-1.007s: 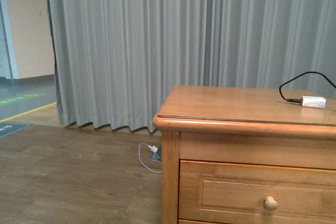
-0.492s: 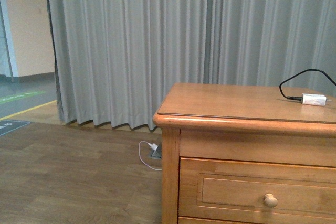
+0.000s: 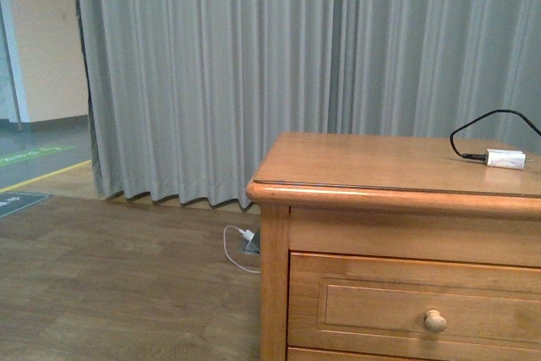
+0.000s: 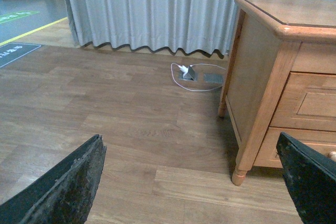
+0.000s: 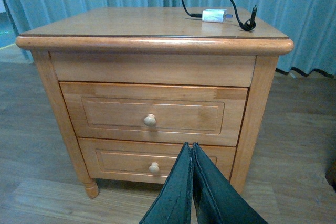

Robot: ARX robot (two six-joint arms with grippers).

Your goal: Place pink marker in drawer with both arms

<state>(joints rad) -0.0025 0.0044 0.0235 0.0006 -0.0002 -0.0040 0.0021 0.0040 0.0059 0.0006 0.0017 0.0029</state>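
The pink marker is out of view in every view. The drawer [image 5: 115, 113], the upper one of the honey-coloured cabinet, is closed with its round knob [image 5: 150, 120] facing my right wrist camera; it also shows low in the front view [image 3: 380, 310]. My right gripper [image 5: 190, 146] is shut with nothing between its fingers, hanging in front of the cabinet at the height of the lower drawer. My left gripper [image 4: 190, 145] is open and empty above the wooden floor, beside the cabinet's side and front leg. Neither arm shows in the front view.
A white adapter [image 5: 215, 15] with a black cable lies on the cabinet top [image 3: 372, 162]. The lower drawer [image 5: 121, 161] is closed too. Grey curtains [image 3: 211, 73] hang behind. A floor socket with a white cable [image 4: 191, 73] sits near the cabinet's side.
The front view has drifted slightly: cabinet, knob and adapter sit a little higher in the picture than a second ago. No arm enters that view.
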